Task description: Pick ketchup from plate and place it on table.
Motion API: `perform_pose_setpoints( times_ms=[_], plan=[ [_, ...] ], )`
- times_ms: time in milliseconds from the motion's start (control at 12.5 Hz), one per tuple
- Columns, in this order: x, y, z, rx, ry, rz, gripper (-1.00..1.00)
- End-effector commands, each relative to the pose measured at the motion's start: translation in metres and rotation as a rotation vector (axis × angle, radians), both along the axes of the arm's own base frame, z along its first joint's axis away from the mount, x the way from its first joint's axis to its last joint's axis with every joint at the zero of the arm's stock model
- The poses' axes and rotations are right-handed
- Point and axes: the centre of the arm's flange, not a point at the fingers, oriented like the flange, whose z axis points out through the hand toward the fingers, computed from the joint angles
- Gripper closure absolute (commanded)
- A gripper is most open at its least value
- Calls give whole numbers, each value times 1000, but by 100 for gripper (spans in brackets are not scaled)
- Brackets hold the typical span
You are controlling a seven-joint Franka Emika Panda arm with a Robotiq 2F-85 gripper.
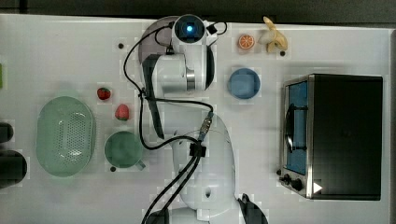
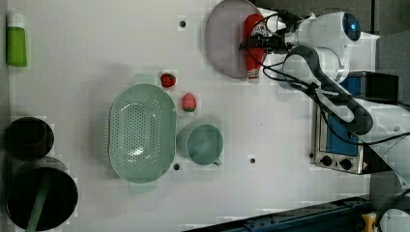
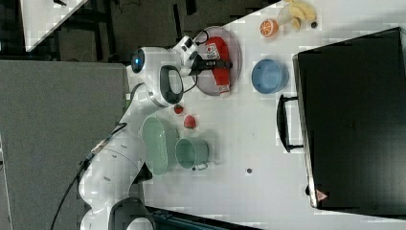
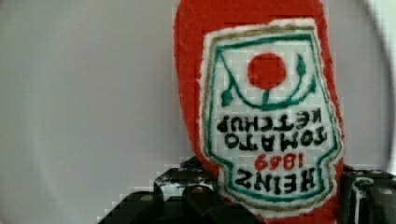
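Straddling the small red ketchup bottle with its white label (image 4: 271, 116), my black two-fingered gripper (image 4: 275, 196) has a finger on each flank, jaws closed and clamped on it. Its long axis crosses my fingers squarely. It lies flat on the large lilac-grey round plate (image 2: 222, 41), cap toward six o'clock in the left view, white tabletop (image 2: 96, 43) beyond.

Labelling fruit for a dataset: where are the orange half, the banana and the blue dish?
orange half (image 1: 246, 41), top view, cut face.
banana (image 1: 273, 36), top view, peel's middle.
blue dish (image 1: 244, 83), top view, inner floor.
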Motion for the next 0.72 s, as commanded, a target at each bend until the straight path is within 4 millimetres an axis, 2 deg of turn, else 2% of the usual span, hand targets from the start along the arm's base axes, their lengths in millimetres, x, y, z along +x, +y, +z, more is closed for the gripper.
perform_pose_setpoints(
  times_ms=[80,240,400,560,720],
  plan=[
    [13,1,36,-2,-63,36,-27],
    [17,-1,70,-5,-86,28,-27],
    [16,-8,119,-13,-78,16,-27],
    [8,-21,175,-10,-41,-11,-27],
    [-11,-38,222,10,18,-55,-27]
  ],
)
